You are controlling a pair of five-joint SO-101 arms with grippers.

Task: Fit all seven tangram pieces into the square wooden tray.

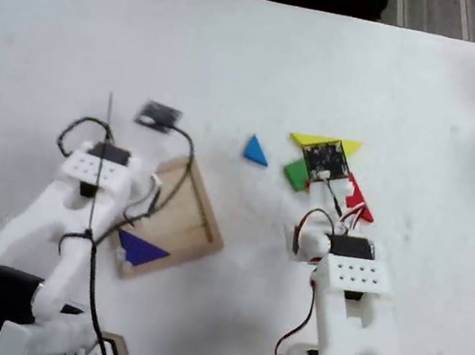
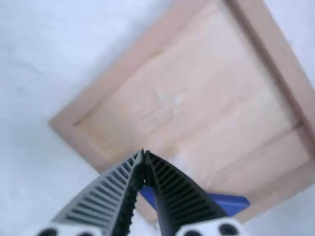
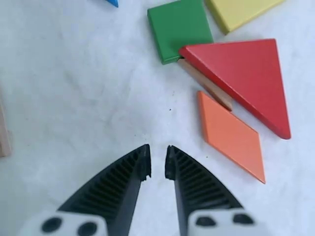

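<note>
**One piece in, six still out, right arm looks ready for the next pick**

The left arm [image 1: 37,231] hangs over the square wooden tray [image 2: 197,98] with its jaws pressed together on nothing. As far as I can see the tray holds one piece, a big blue triangle [image 1: 141,250] lying flat by its near edge. The right arm [image 1: 350,292] hovers over the tabletop [image 1: 433,101], jaws a crack apart with nothing between them. Just past its tips comes the orange parallelogram [image 3: 231,135], then the red triangle [image 3: 241,73] resting partly on a tan piece [image 3: 204,83], then the green square [image 3: 179,29] and the yellow triangle [image 3: 241,12]. A small blue triangle [image 1: 256,151] sits alone between that bunch and the tray. My guess for the next move: spread those jaws wider and drop onto the orange one, gripping it by its thin edges
</note>
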